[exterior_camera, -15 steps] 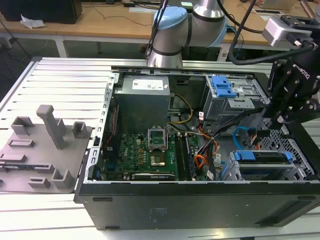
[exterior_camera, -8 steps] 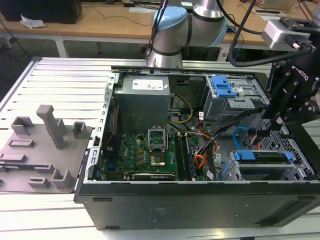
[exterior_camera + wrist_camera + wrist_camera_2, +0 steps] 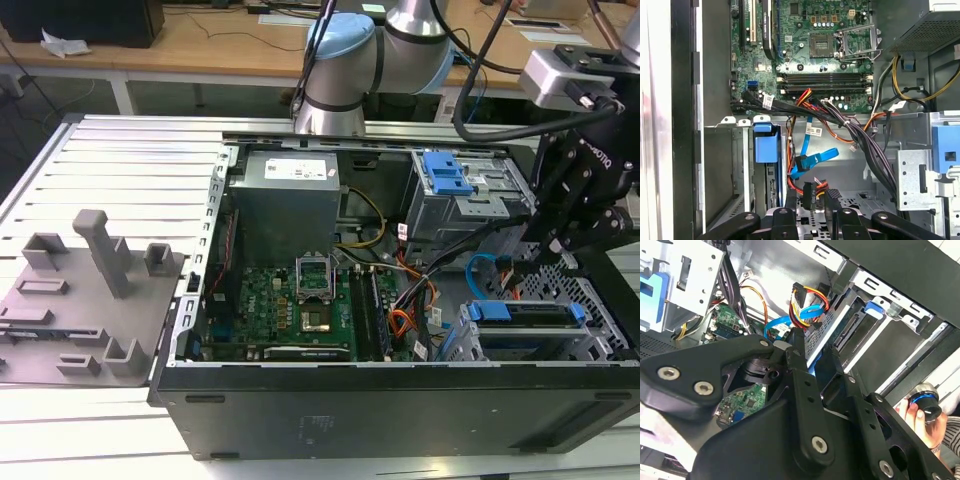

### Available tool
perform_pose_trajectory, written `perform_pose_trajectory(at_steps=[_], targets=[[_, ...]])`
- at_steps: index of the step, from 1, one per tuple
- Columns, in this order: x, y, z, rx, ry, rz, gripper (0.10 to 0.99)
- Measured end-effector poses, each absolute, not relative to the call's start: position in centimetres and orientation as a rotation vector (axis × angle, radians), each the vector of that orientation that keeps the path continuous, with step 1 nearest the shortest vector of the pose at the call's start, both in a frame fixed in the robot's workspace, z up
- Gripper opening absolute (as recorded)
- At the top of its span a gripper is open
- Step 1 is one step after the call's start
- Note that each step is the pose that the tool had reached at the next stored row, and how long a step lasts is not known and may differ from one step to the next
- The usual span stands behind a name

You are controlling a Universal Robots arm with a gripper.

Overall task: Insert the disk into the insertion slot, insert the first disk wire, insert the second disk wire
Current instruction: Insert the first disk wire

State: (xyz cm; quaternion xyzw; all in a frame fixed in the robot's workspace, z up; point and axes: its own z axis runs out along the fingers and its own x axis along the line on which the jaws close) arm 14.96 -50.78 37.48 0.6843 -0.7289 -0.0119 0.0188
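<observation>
Gripper (image 3: 811, 202) hung low inside the open computer case (image 3: 300, 420), at the exterior view's right, just above the drive cage. Its jaws stood apart with a modest gap and clamped nothing. In the first wrist view a black plug (image 3: 807, 192) on red, orange and yellow wires lay between the two fingers (image 3: 791, 210), though whether either finger touched it could not be told. The disk (image 3: 525, 313) sat in the insertion slot (image 3: 588, 292), its blue carrier showing along the upper edge of the perforated cage. The second disk wire (image 3: 816, 156) curled in a loop just beyond the fingertips, near the black plug; whether its end was plugged in could not be told. A grey metal box with a blue latch (image 3: 445, 175) stood farther back in the case, and the motherboard (image 3: 815, 50) lay well apart from the fingers. In the second wrist view a person's hand (image 3: 932, 427) rested on a round knob (image 3: 924, 399) outside the case.
</observation>
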Motion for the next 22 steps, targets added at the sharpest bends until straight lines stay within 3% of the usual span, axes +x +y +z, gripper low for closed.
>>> perform_pose_trajectory(at_steps=[22], targets=[[14.9,-50.4,35.3,2.123,-2.261,-0.034,0.361]])
